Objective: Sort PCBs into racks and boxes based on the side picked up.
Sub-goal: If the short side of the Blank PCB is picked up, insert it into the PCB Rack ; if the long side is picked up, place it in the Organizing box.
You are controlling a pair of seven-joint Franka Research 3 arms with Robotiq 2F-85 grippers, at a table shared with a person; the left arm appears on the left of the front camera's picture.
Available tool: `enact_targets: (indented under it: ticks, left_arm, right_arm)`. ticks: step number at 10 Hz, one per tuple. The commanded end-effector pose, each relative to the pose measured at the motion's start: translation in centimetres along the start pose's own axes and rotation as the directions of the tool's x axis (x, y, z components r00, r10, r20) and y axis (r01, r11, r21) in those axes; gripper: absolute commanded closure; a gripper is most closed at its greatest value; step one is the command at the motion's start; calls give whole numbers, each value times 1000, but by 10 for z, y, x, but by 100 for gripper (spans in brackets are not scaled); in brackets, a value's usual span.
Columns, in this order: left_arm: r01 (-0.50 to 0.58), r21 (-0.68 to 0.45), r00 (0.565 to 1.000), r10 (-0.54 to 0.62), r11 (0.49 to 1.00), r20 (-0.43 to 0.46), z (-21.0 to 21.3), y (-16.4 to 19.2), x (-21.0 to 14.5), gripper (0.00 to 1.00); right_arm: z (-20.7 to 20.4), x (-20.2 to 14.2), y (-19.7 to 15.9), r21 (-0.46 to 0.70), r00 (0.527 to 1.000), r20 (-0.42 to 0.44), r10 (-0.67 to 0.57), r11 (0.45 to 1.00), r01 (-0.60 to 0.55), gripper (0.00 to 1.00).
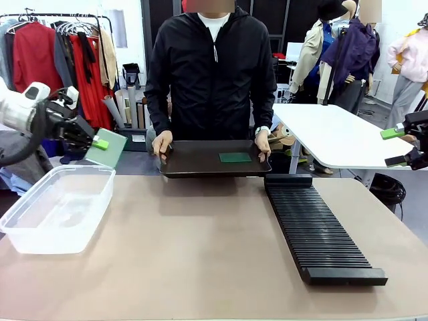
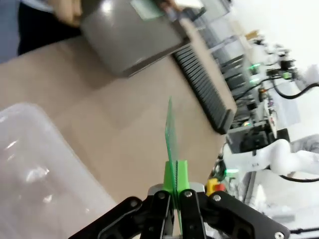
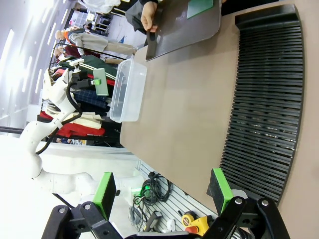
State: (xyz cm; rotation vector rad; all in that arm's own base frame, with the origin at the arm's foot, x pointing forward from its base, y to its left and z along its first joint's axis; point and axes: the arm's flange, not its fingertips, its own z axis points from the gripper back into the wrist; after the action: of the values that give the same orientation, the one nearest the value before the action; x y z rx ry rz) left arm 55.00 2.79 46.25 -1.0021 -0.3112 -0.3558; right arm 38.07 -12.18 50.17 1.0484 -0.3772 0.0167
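Currently: long black slotted rack on table right, clear tub left. Black tray held at far edge by person, one PCB on it. Left gripper clamped on second PCB, raised near tub. Right gripper wide open, off table's right.

Left edge, front view: glossy white rounded left arm, black left gripper with green pads; centre, person in black zip jacket, white collar.
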Motion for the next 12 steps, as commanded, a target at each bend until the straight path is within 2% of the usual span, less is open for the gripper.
enact_targets:
  ticks: [1,2,5,8,9,12]
  left_arm:
    - [-75,170,995,86,983,-59,12,-6,3,100]
    - [-106,259,989,129,960,-73,20,-2,5,100]
    - [-131,375,965,205,918,-166,22,7,16,100]
    - [-126,527,938,274,840,-211,10,15,22,100]
    - [-122,558,938,279,821,-205,6,18,23,100]
    - [-110,574,939,274,812,-208,-13,30,17,100]
  right_arm:
    - [-2,-1,2,-2,1000,20,10,1000,-10,0]
    - [-2,-1,2,-2,1000,20,10,1000,-10,0]
    - [-2,-1,2,-2,1000,20,10,1000,-10,0]
    - [-2,-1,2,-2,1000,20,10,1000,-10,0]
    - [-2,-1,2,-2,1000,20,10,1000,-10,0]
    - [-2,-1,2,-2,1000,20,10,1000,-10,0]
